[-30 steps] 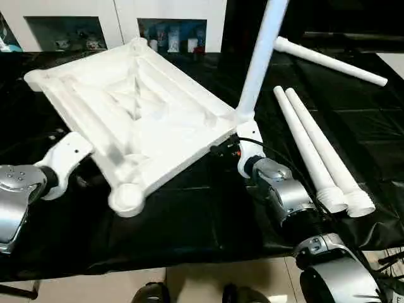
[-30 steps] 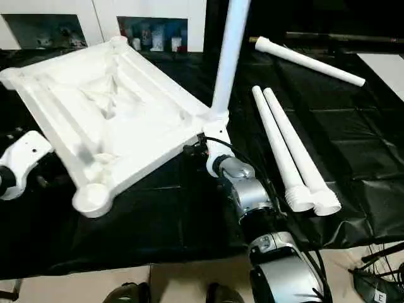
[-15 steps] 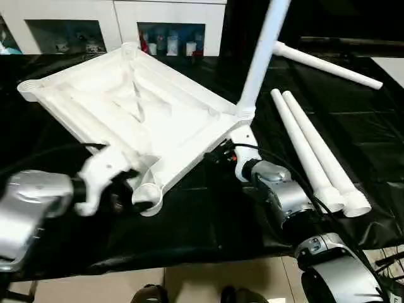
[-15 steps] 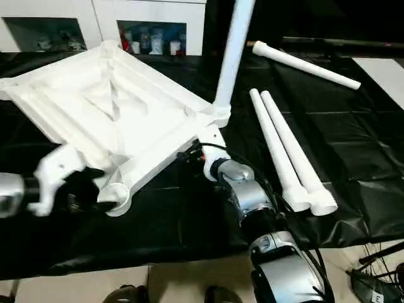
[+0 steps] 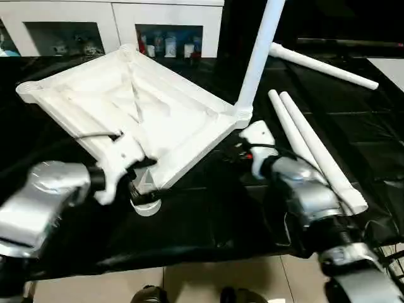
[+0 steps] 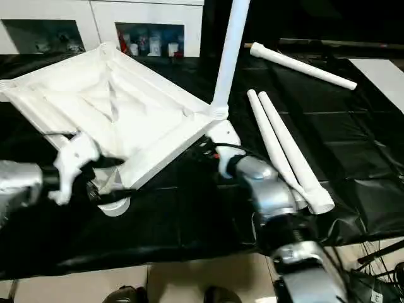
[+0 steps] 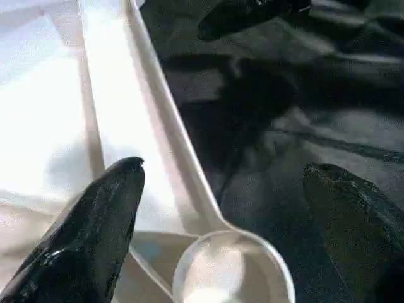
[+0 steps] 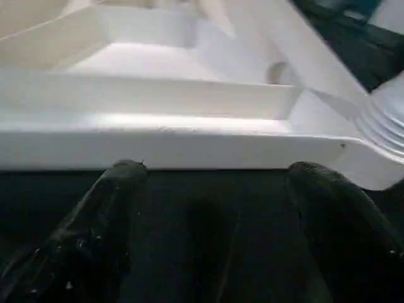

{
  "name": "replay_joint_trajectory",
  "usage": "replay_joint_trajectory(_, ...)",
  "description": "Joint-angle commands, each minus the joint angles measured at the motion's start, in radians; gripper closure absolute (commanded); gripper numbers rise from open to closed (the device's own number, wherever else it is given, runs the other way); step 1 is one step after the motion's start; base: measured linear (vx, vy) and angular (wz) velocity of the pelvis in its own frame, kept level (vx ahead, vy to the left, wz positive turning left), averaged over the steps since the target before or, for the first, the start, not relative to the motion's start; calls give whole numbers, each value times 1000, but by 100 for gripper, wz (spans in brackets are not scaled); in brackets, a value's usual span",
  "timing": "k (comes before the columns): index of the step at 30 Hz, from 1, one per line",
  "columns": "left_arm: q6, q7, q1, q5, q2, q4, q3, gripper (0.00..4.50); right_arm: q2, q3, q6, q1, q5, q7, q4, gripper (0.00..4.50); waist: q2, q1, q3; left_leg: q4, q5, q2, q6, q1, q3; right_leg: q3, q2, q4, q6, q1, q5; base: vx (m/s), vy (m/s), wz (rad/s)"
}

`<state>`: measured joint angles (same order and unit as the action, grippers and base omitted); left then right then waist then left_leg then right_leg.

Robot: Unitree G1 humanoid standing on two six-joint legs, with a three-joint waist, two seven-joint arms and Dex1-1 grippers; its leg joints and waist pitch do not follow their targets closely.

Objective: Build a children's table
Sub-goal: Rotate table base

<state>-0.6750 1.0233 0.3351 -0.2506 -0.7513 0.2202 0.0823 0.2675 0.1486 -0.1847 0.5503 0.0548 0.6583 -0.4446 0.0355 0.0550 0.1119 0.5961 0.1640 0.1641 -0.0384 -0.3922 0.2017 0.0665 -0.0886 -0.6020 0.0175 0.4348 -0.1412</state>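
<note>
The children's table top (image 5: 145,107) lies upside down on black cloth, ribbed underside up. One white leg (image 5: 259,50) stands upright in its right corner socket. Two more legs (image 5: 309,142) lie side by side to the right, and another leg (image 5: 325,64) lies at the back right. My left gripper (image 7: 222,167) is open at the near corner, its fingers (image 7: 104,221) straddling the rim just behind the round socket (image 7: 233,271). My right gripper (image 8: 214,170) is open, low on the cloth, facing the top's side edge (image 8: 189,148) close to the standing leg, with nothing between its fingers.
Black cloth (image 5: 208,221) covers the work table, whose front edge runs just below my forearms. White cabinets with shelves of small items (image 5: 170,38) stand behind. A flat white panel (image 6: 385,69) lies at the far right. Shoes (image 5: 148,295) show on the floor below.
My left arm swung in from the left side of the top to its near corner socket. The top turned a little. My right forearm rose and drew back slightly from the corner.
</note>
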Motion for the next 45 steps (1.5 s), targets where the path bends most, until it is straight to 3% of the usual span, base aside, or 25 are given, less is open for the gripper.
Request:
replay_joint_trajectory(1, 27, 48, 23, 22, -61, -34, -4, 5, 60, 28, -15, -30, 28, 123, 84, 70, -12, 1, -83, -76, 247, 58, 19, 27, -29, -55, -53, 60, 189, -57, -283, 0, 0, 0)
replay_joint_trajectory(6, 153, 117, 52, 157, -213, -142, 77, 5, 186, 95, -42, -84, 63, 328, 241, 70, -9, 1, -78, -78, 279, 61, 25, 27, -34, -56, -54, 69, 160, -55, -357, 0, 0, 0)
replay_joint_trajectory(7, 154, 117, 52, 158, -213, -142, 78, 5, 187, 95, -42, -84, 64, 329, 242, 70, -10, 3, -76, -79, 288, 62, 24, 29, -35, -56, -55, 71, 158, -52, -370, 0, 0, 0)
replay_joint_trajectory(10, 315, 150, 115, 259, -256, -264, 144, 5, 236, 119, -82, -96, 84, 407, 331, 70, -10, 5, -76, -80, 309, 62, 17, 32, -36, -57, -56, 76, 154, -50, -396, 0, 0, 0)
replay_joint_trajectory(12, 341, 153, 131, 279, -259, -285, 160, 5, 241, 124, -88, -96, 87, 418, 345, 70, -12, 9, -79, -80, 302, 64, 9, 35, -37, -57, -59, 70, 159, -49, -374, 0, 0, 0)
replay_joint_trajectory(15, 403, 141, 157, 314, -253, -327, 185, 5, 244, 132, -96, -97, 90, 428, 364, 70, -13, 10, -81, -80, 300, 65, -3, 35, -36, -57, -61, 64, 186, -49, -329, 0, 0, 0)
replay_joint_trajectory(18, 526, 112, 229, 363, -184, -469, 239, 5, 245, 159, -127, -104, 103, 456, 428, 70, -15, 16, -84, -78, 300, 65, -5, 38, -34, -57, -61, 62, 191, -49, -307, 0, 0, 0)
replay_joint_trajectory(22, 611, 115, 262, 397, -153, -559, 274, 5, 253, 178, -145, -111, 103, 470, 463, 70, -11, 18, -88, -78, 276, 66, -2, 31, -36, -55, -65, 55, 203, -56, -265, 0, 0, 0)
replay_joint_trajectory(27, 692, 112, 311, 453, -124, -677, 318, 5, 256, 186, -152, -114, 96, 475, 479, 70, -11, 19, -86, -76, 286, 64, -2, 32, -36, -56, -65, 61, 194, -53, -296, 0, 0, 0)
replay_joint_trajectory(28, 698, 114, 325, 462, -117, -703, 325, 32, 257, 188, -152, -114, 92, 476, 482, 70, -10, 20, -86, -77, 291, 65, -6, 32, -37, -56, -66, 62, 192, -54, -305, 0, 0, 0)
replay_joint_trajectory(36, 743, 185, 393, 470, -87, -821, 344, 93, 273, 197, -173, -119, 95, 478, 508, 70, -14, 29, -85, -77, 303, 67, -15, 36, -37, -57, -69, 62, 199, -51, -306, 0, 0, 0)
replay_joint_trajectory(38, 758, 195, 404, 477, -83, -833, 351, 128, 275, 198, -173, -120, 94, 479, 510, 70, -14, 33, -85, -77, 309, 68, -19, 36, -37, -57, -70, 62, 199, -51, -308, 0, 0, 0)
replay_joint_trajectory(44, 788, 224, 425, 488, -68, -853, 368, 173, 276, 200, -172, -121, 91, 480, 509, 70, -12, 34, -85, -78, 309, 69, -20, 35, -38, -56, -71, 60, 200, -52, -305, 0, 0, 0)
replay_joint_trajectory(45, 798, 233, 431, 492, -60, -857, 376, 180, 277, 202, -168, -120, 88, 480, 504, 70, -6, 33, -83, -77, 308, 67, -15, 35, -36, -56, -70, 64, 196, -51, -315, 0, 0, 0)
